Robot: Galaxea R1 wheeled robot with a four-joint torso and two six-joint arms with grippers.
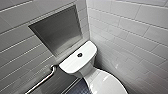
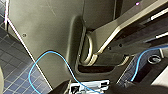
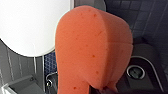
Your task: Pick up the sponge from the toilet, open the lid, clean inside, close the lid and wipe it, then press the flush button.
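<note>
Pinched in right claw point(image 3: 102, 89): orange-red sponge point(image 3: 92, 47), speckled, bent double, near rim of closed white lid point(image 3: 30, 25), over dark tiled floor point(image 3: 150, 15). Dark flush button point(image 1: 79, 54) mid-tank on toilet point(image 1: 72, 64); grab rail point(image 1: 42, 81) alongside.

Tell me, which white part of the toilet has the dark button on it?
The flat tank top by the wall, with the flush button in its middle; the oval lid is plain.

We log two pale grey walls of long rectangular tiles point(image 1: 130, 30) meeting in a corner. Left wall: recessed grey rectangular niche point(image 1: 58, 30), silver metal grab rail point(image 1: 41, 82) below. Floor: small dark blue square tiles point(image 1: 78, 89).
</note>
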